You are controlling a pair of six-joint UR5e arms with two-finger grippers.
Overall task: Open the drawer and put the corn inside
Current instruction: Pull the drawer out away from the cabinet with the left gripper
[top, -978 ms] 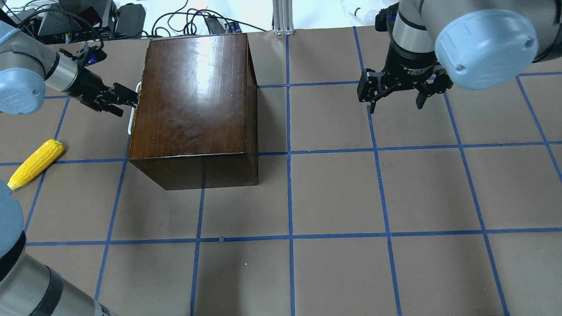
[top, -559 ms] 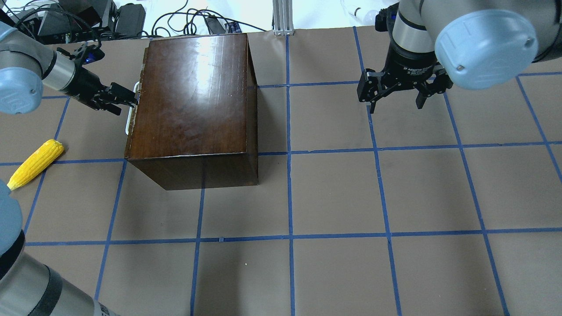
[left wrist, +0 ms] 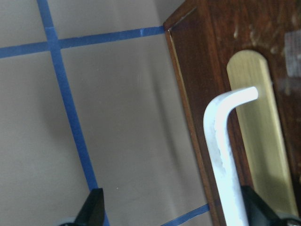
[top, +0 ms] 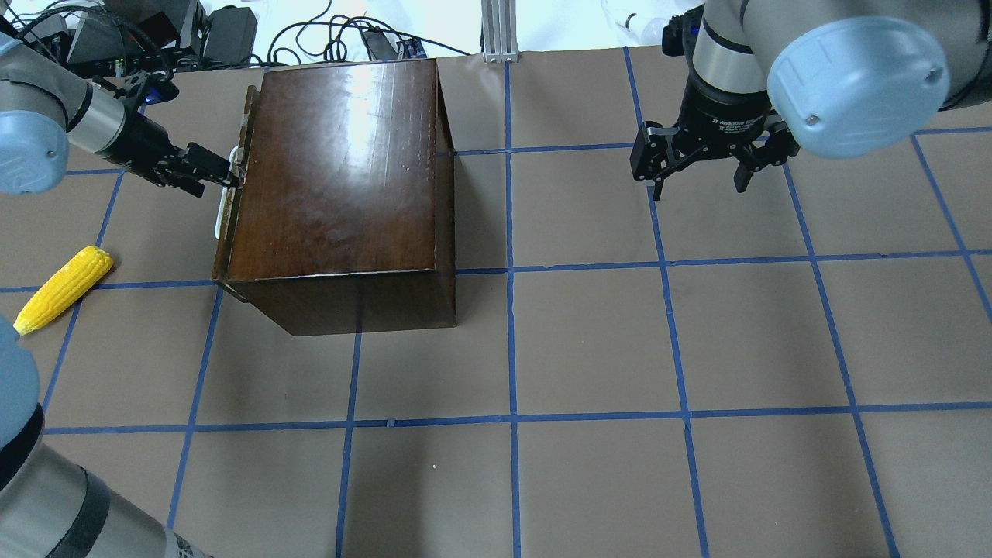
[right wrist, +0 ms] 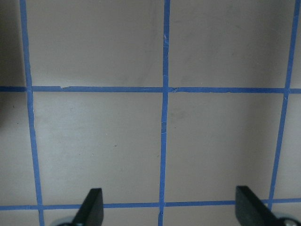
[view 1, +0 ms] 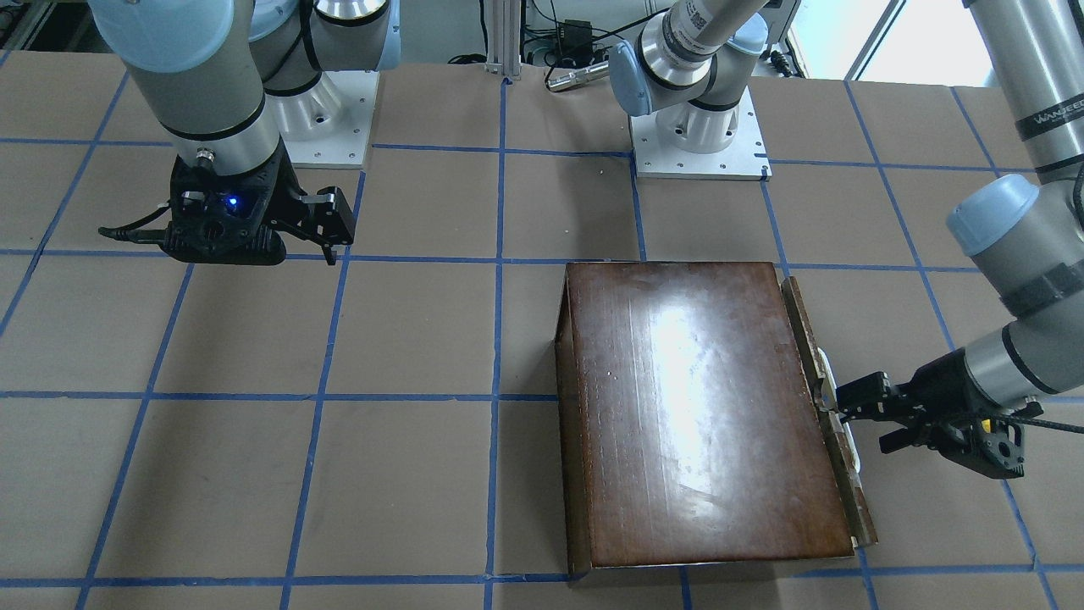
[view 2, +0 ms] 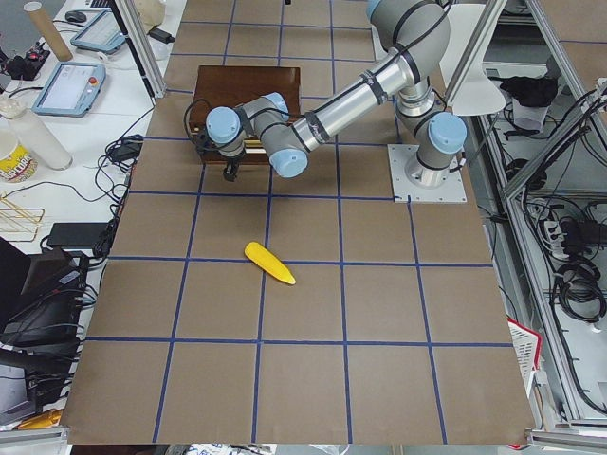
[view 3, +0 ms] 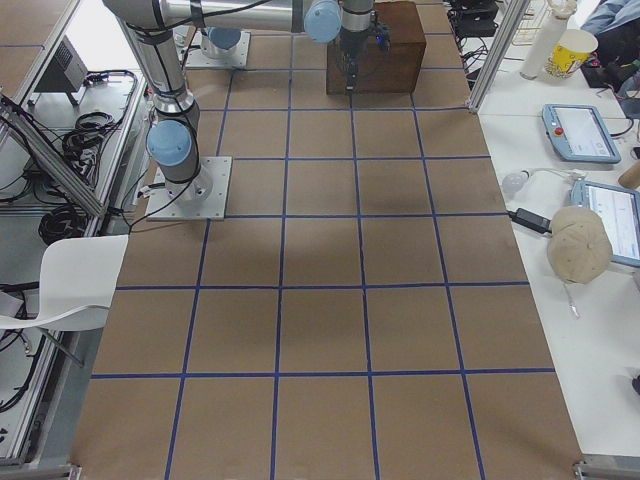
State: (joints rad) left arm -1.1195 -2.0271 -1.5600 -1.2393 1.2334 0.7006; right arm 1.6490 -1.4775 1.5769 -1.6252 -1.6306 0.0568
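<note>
The dark brown box (top: 341, 170) stands at the back left of the table. Its drawer (top: 231, 232) is pulled out a narrow way on the left side, seen also in the front-facing view (view 1: 834, 424). My left gripper (top: 229, 177) is at the drawer's white handle (top: 222, 211), open, with one finger behind the bar; the left wrist view shows the handle (left wrist: 225, 155) close to the right fingertip (left wrist: 256, 207). The yellow corn (top: 63, 289) lies on the table in front of the left gripper, apart from the box. My right gripper (top: 697, 182) is open and empty above the table.
Cables and gear (top: 155, 31) lie beyond the table's back edge. An aluminium post (top: 496, 31) stands behind the box. Blue tape lines cross the brown table (top: 589, 349). The robot bases (view 1: 699, 135) are bolted at the near side.
The drawer front has slid out to the left from the box, and my left gripper has moved left and slightly back with the handle. The right arm has not moved.
</note>
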